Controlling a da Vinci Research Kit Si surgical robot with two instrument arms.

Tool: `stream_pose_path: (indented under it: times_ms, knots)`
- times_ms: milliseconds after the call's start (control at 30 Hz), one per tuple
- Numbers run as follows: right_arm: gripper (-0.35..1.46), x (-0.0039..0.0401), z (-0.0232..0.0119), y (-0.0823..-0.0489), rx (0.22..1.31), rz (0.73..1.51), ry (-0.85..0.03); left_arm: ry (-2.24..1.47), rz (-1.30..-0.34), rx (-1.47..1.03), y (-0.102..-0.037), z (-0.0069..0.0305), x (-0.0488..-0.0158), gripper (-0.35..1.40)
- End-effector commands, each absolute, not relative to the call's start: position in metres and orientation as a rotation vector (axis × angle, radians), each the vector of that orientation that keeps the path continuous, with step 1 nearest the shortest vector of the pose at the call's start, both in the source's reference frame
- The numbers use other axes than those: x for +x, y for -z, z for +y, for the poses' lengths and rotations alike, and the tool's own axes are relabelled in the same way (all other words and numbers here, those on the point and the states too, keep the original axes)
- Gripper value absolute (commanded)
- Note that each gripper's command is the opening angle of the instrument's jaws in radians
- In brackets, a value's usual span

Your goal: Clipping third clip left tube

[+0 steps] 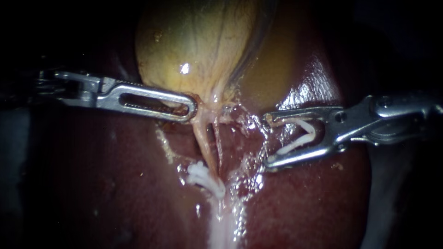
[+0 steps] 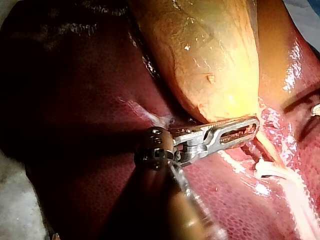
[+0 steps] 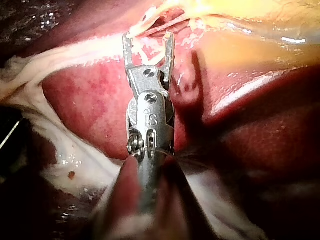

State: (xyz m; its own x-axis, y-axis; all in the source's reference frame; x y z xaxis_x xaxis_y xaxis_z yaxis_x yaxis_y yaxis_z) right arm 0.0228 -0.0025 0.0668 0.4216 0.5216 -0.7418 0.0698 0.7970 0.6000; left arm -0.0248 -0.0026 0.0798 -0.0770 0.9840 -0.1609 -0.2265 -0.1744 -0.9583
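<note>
Glistening liver (image 1: 115,184) lies under the gallbladder (image 1: 194,41). Right instrument (image 1: 268,140), jaws wide, holds a white clip (image 1: 300,138) between them, clear of the left tube (image 1: 203,143); left instrument (image 1: 190,109) pinches the gallbladder's neck.

Endoscope closely faces the tubes; wrist cameras show them toward the edge of view.

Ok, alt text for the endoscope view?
Right instrument holds a white clip in wide-set jaws, just short of the tubes under the gallbladder. Left instrument grips the gallbladder's neck; other clips sit lower down the tubes, over dark liver.
</note>
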Motion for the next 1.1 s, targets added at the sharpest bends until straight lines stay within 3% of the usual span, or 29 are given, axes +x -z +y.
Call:
stream_pose_path:
  times_ms: [33, 500, 1100]
  knots:
    - [0.49, 0.0227, -0.0025, -0.0668, 0.613, 1.115, -0.307, -1.477, -0.989, -1.124, -0.0797, -0.0026, -0.0248, -0.35]
    - [0.49, 0.0228, -0.0026, -0.0667, 0.612, 1.112, -0.307, -1.454, -0.969, -1.146, -0.0732, -0.0010, -0.0215, -0.35]
    - [0.49, 0.0266, -0.0033, -0.0666, 0.606, 1.118, -0.342, -1.451, -0.963, -1.155, -0.0724, -0.0015, -0.0217, -0.35]
